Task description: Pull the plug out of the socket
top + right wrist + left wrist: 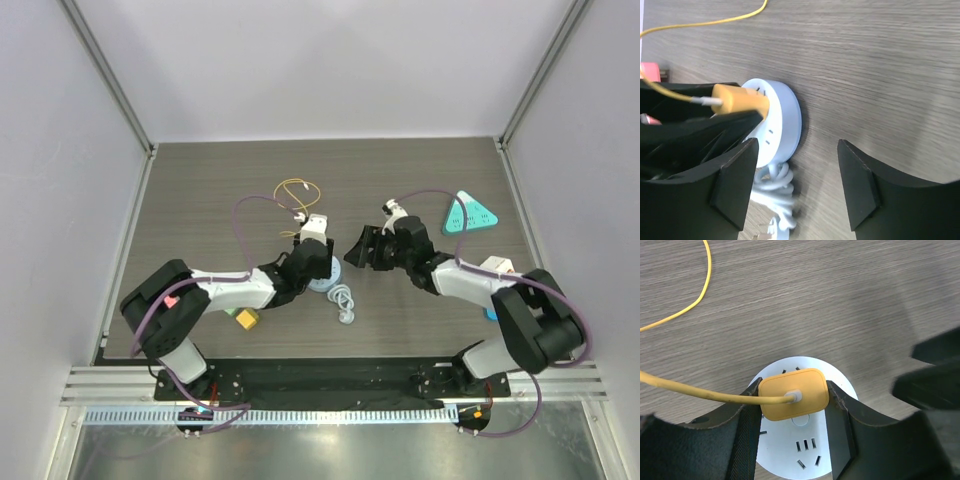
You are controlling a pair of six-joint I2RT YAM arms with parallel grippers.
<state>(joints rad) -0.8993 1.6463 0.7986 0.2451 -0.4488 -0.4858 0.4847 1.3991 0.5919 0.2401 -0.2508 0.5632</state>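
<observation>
Left wrist view: left claw (792,399) clamps plug (795,392), seated upright in socket (790,461). Right claw (797,156) open alongside, apparently empty.

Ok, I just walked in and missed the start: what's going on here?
The left fingers are clamped on both sides of the yellow plug. The plug sits in the round white socket, so it has not been pulled out yet. Its yellow cable trails off across the table. The right fingers stand open close beside the socket, holding nothing.
</observation>
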